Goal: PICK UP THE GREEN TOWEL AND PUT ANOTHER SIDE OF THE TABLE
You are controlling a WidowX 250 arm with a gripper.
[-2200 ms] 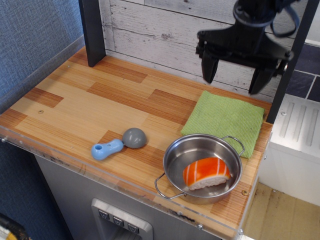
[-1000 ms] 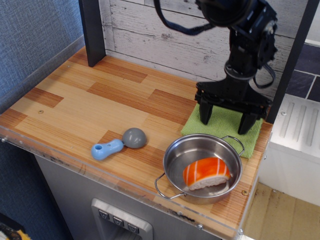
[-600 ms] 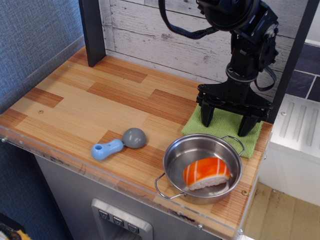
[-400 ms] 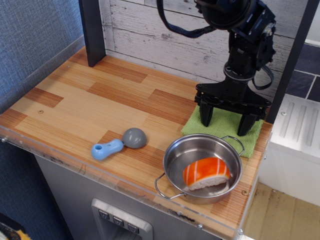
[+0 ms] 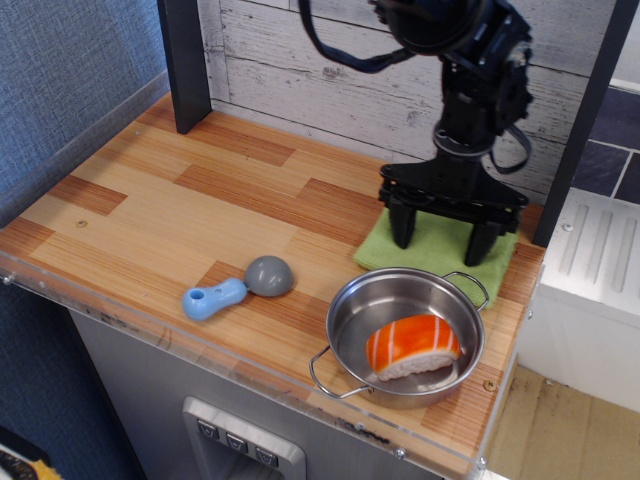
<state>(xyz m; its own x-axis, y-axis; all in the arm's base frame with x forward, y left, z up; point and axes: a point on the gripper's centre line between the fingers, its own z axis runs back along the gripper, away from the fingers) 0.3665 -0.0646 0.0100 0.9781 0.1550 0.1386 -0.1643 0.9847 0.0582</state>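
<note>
While our black jaws (image 5: 440,242) hang point-down over the far right part of the desk (image 5: 150,215), we see them spread wide, one finger (image 5: 402,222) to the left and the other to the right, with a broad gap between. Both tips come down onto the green towel (image 5: 437,253), which lies flat on the wood directly beneath the jaws and shows in the gap between the fingers. Whether the tips press into the cloth or only touch it we cannot tell, and nothing is pinched between them; the towel is not lifted.

Just in front of the jaws, toward the desk's near edge, stands a steel pot (image 5: 345,320) with two wire handles; its far rim overlaps the towel's near edge. Inside the pot we see an orange and white striped piece of toy sushi (image 5: 412,346).

Well off to the left of the jaws and nearer the front edge lies a small scoop (image 5: 237,286) with a light-blue handle and a grey rounded head, apart from both pot and towel. Farther left and behind the jaws, a dark upright post (image 5: 185,62) rises from the back of the desk, against a pale wooden plank wall (image 5: 320,60) that runs behind the arm.
</note>
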